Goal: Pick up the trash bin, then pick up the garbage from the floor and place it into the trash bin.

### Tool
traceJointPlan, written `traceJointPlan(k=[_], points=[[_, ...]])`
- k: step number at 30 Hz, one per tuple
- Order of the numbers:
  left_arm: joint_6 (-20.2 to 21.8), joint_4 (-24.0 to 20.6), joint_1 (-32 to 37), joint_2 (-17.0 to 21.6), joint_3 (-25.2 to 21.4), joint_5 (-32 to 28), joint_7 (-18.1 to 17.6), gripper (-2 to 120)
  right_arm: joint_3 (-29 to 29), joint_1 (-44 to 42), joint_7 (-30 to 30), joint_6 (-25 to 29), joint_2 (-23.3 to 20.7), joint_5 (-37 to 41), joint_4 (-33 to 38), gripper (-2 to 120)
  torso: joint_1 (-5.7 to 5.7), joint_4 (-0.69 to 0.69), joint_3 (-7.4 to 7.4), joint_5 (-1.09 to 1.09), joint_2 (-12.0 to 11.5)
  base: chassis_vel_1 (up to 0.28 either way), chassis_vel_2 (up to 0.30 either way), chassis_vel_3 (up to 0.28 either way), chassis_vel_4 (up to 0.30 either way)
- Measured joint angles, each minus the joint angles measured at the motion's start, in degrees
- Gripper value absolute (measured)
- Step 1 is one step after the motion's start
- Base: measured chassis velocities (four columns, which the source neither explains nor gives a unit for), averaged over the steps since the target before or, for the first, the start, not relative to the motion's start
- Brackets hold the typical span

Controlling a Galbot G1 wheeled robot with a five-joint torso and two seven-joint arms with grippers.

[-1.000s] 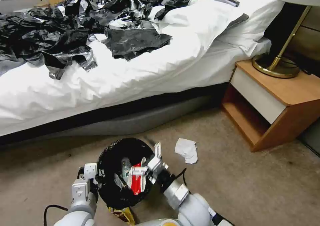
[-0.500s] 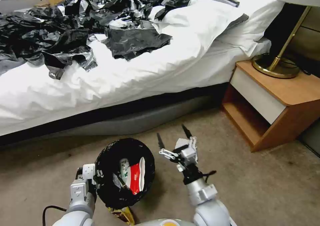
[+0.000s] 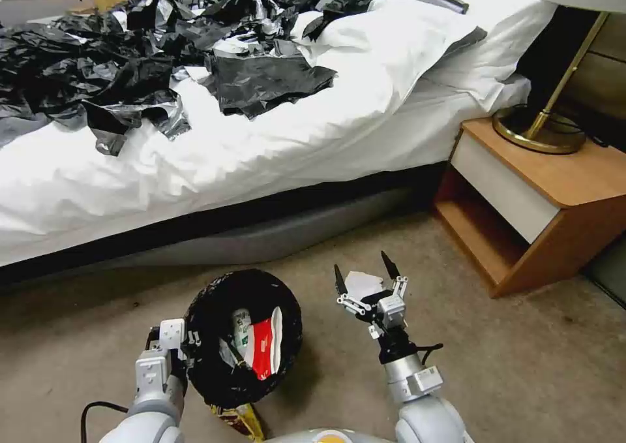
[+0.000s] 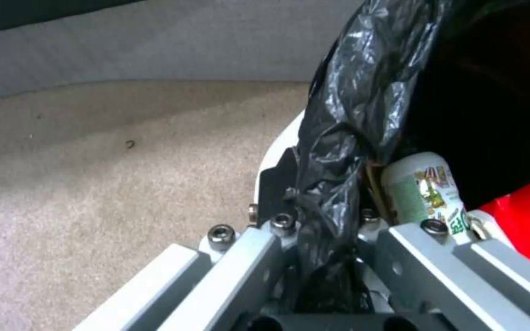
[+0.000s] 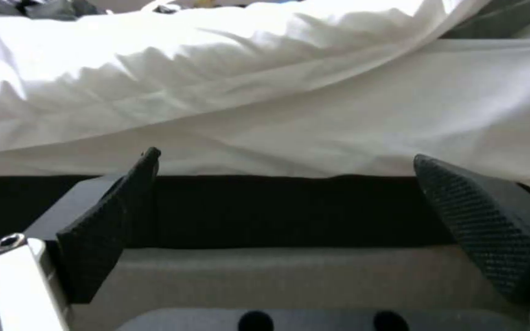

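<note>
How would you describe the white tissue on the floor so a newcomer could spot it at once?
Start at the wooden nightstand beside the bed and look down at the beige carpet in front of it. The crumpled white tissue lies there, framed by the open right hand. It is the loose white scrap right of the black-lined round white bin, outside it.

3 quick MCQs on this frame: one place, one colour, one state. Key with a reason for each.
1. Where is the white tissue?
A. inside the bin
B. on the carpet beyond the right end effector
C. on the nightstand

2. Colour of the trash bin liner?
A. black
B. blue
C. clear

3. Right end effector state?
A. shut on a bottle
B. shut on the tissue
C. open, empty

Key: 1 B, it lies on the floor past the fingertips. 2 A, black bag folded over the rim, gripped by the left end effector. 3 C, fingers spread with nothing between.
</note>
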Motion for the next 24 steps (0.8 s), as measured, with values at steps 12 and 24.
traceJointPlan(k=[12,24], points=[[0.1,0.0,-0.2,0.0,0.0,-0.2,0.0,0,0.8,0.6,0.6,-0.8,-0.1,0.7,-0.3,100,0.0,-0.01,0.0,0.0,0.0,0.0,0.0,0.0,0.0],[0.1,0.1,-0.2,0.1,-0.1,-0.2,0.0,0,1.6,1.4,0.5,-0.7,0.0,1.3,-0.6,100,0.0,-0.01,0.0,0.0,0.0,-0.065,0.06,0.065,-0.053]])
